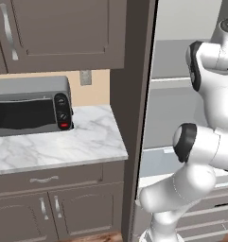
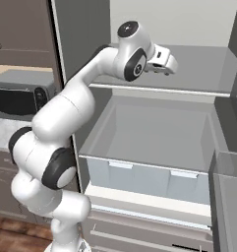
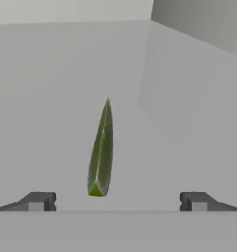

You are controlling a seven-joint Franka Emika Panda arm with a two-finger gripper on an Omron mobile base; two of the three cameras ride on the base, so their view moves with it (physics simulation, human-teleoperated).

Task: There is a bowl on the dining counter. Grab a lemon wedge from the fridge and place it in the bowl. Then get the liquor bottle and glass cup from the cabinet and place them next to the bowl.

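Left base view: behind arm (image 1: 200, 156), left side, facing forward-down over microwave (image 1: 31, 105) and fridge (image 1: 181, 118) edge. Right base view: behind arm, right side, facing open fridge interior; both share arm and fridge. Hand view: close, along gripper (image 3: 117, 202) onto fridge shelf (image 3: 66, 98).

The fridge (image 2: 154, 147) stands open at 3 o'clock from the marble counter (image 1: 63, 142). A microwave (image 1: 32, 106) sits on that counter, at the back, under a wall cabinet (image 1: 63, 33). In the hand view, a lemon wedge (image 3: 101, 152) lies on a fridge shelf (image 3: 51, 98), ahead at 12 o'clock from the gripper (image 3: 117, 202), between its two fingertips (image 3: 39, 202).
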